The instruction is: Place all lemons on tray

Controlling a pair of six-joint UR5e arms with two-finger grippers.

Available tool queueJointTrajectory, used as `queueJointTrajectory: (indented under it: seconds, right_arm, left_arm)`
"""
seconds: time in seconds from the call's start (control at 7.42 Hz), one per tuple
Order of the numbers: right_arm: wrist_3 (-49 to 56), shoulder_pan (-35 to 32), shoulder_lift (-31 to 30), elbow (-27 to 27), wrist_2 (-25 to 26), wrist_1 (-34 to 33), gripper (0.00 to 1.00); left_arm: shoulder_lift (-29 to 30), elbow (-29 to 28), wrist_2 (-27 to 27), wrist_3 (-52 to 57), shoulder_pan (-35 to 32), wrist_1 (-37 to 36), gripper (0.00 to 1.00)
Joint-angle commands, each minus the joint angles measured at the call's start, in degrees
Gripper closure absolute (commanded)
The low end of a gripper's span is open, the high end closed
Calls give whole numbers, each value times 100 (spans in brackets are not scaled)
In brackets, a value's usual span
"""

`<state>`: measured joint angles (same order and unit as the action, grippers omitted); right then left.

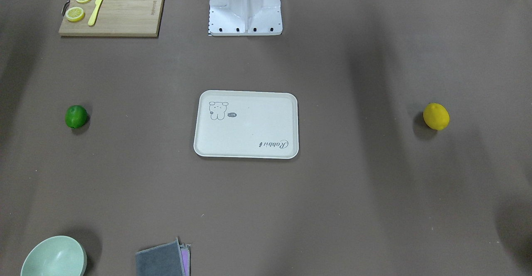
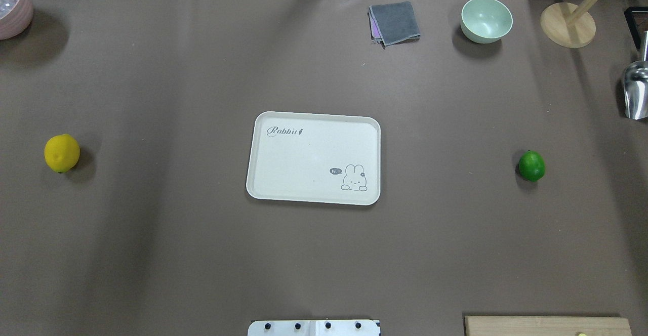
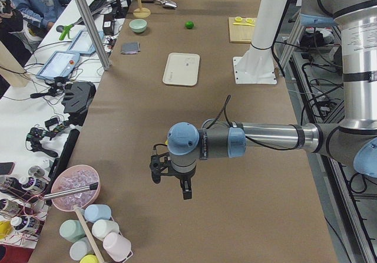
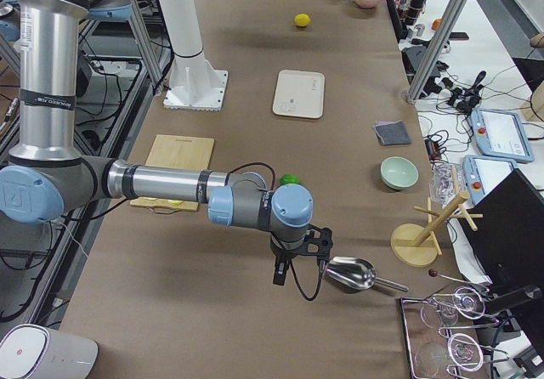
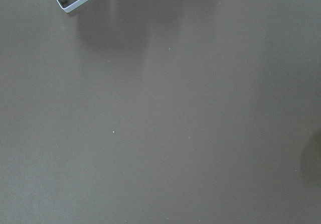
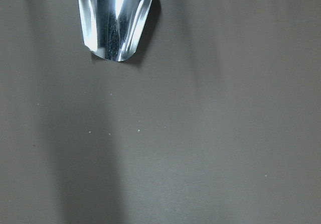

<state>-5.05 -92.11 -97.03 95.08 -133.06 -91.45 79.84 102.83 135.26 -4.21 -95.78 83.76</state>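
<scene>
The off-white tray (image 2: 304,164) lies empty at the table's middle; it also shows in the front view (image 1: 249,130). The yellow lemon (image 2: 62,153) sits on the table far to the tray's left in the overhead view, and the green lemon (image 2: 531,165) far to its right. Both are apart from the tray. My left gripper (image 3: 171,186) shows only in the exterior left view, hanging above bare table at my left end. My right gripper (image 4: 299,260) shows only in the exterior right view, beside a metal scoop. I cannot tell whether either is open or shut.
A wooden cutting board (image 1: 112,10) holds lemon slices and a yellow knife. A green bowl (image 2: 486,19), a grey cloth (image 2: 395,22), a wooden rack (image 2: 567,25), the metal scoop (image 2: 635,90) and a pink bowl (image 2: 12,4) stand along the table's edges.
</scene>
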Motion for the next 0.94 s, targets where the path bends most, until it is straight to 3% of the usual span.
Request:
queueJointTrajectory:
  seconds: [0.0,0.4,0.81]
  right_arm:
    - [-5,0,9,-7,-1,-4,0]
    - [-696,420,306,1,-10,-31,0]
    - [-1206,1420,955,-7,-142,-22,0]
  left_arm:
    - [14,-17,27,43,-2,-9,2]
    - [49,-62,1,43,-2,-9,2]
    - [365,-53,18,-393,260,-1,1]
